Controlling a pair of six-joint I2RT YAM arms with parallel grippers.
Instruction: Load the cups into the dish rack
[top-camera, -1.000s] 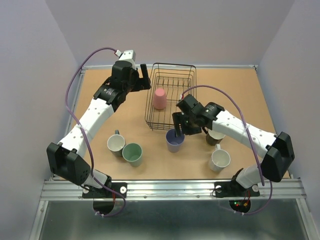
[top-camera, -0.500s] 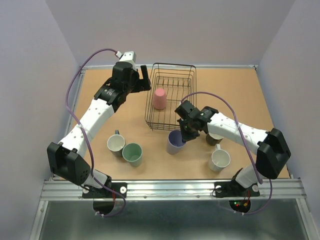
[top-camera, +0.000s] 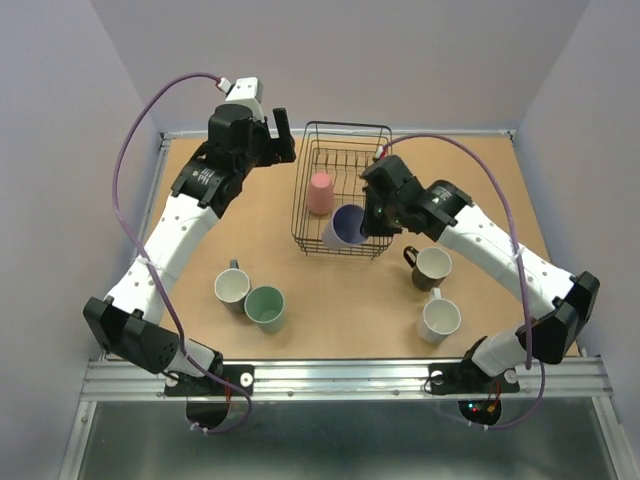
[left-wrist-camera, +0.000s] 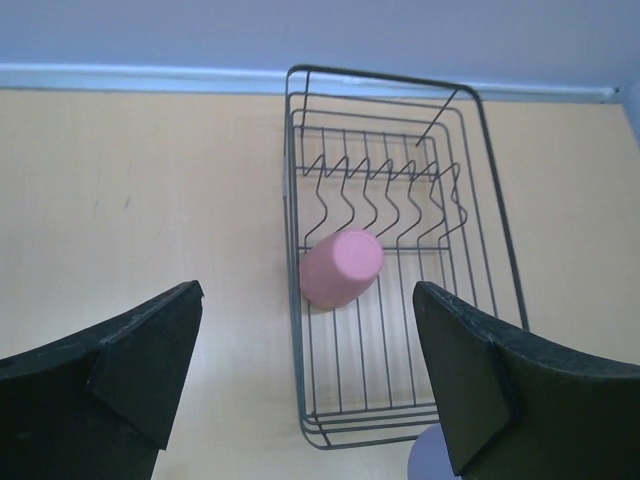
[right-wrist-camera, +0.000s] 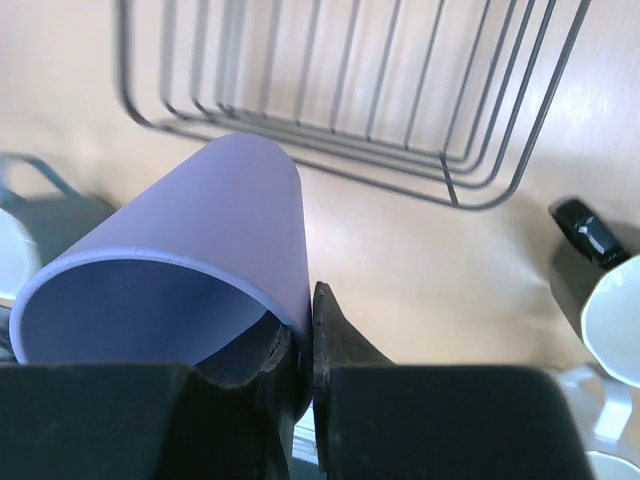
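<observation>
My right gripper (top-camera: 373, 224) is shut on the rim of the lavender cup (top-camera: 344, 226), one finger inside the mouth and one outside (right-wrist-camera: 300, 322). The lavender cup (right-wrist-camera: 190, 250) hangs tilted above the near end of the black wire dish rack (top-camera: 345, 127). A pink cup (top-camera: 320, 194) stands upside down inside the rack, on its left side. My left gripper (top-camera: 283, 133) hovers open beyond the rack's far-left corner with nothing between its fingers. In the left wrist view the pink cup (left-wrist-camera: 341, 268) sits in the rack (left-wrist-camera: 290, 200).
On the table to the left stand a grey-blue mug (top-camera: 232, 286) and a pale green cup (top-camera: 265, 306). To the right stand a dark brown mug (top-camera: 432, 267) and a white mug (top-camera: 440, 317). Walls close the table on three sides.
My right gripper closed on the lavender cup's rim, lifted it off the table and carried it up over the rack's near end. The left arm rose slightly.
</observation>
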